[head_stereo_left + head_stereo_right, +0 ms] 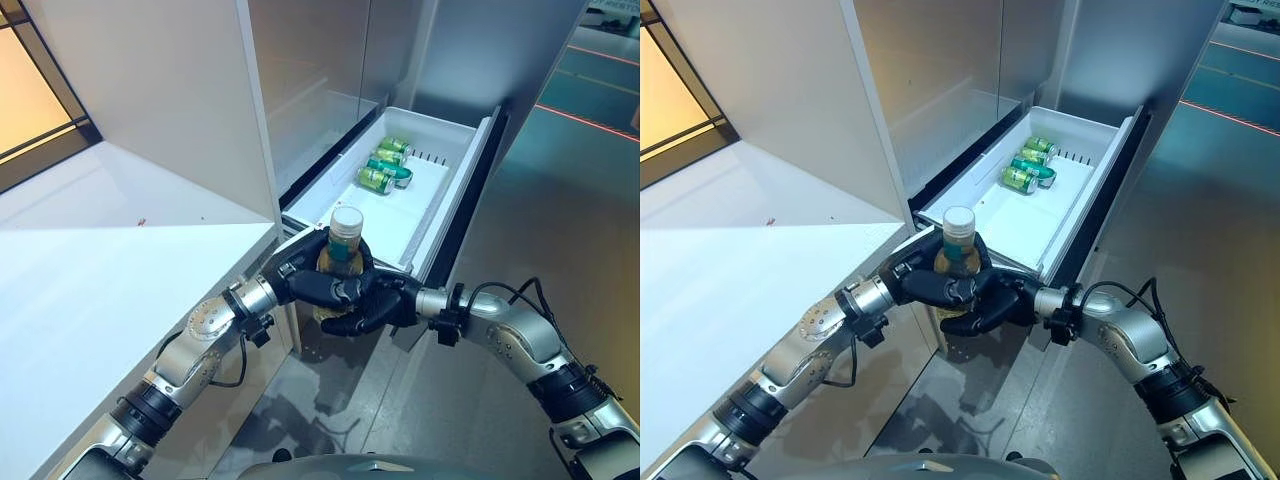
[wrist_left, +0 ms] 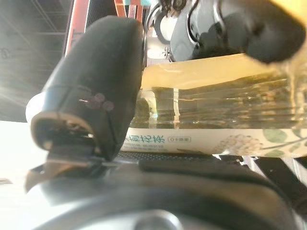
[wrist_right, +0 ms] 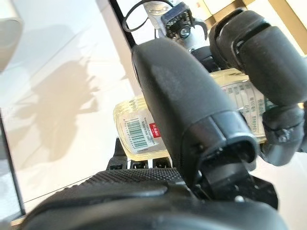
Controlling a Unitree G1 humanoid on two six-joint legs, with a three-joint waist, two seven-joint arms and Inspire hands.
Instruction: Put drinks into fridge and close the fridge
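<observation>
A yellow tea bottle (image 1: 345,245) with a pale cap stands upright in the air, just in front of the near corner of the open white fridge drawer (image 1: 432,215). Only my left hand is wrapped around it. My left hand (image 1: 305,275) grips it from the left, fingers curled round the body (image 2: 216,96). My right hand (image 1: 375,305) is open around it from the right and below, its thumb across the label (image 3: 139,132). Several green cans (image 1: 385,165) lie in the drawer's far part.
A white counter (image 1: 90,280) runs along the left, with a white cabinet panel (image 1: 170,100) rising beside the drawer. The drawer's dark front (image 1: 470,200) sticks out to the right. Grey floor (image 1: 560,200) stretches right of it, crossed by a red line (image 1: 590,120).
</observation>
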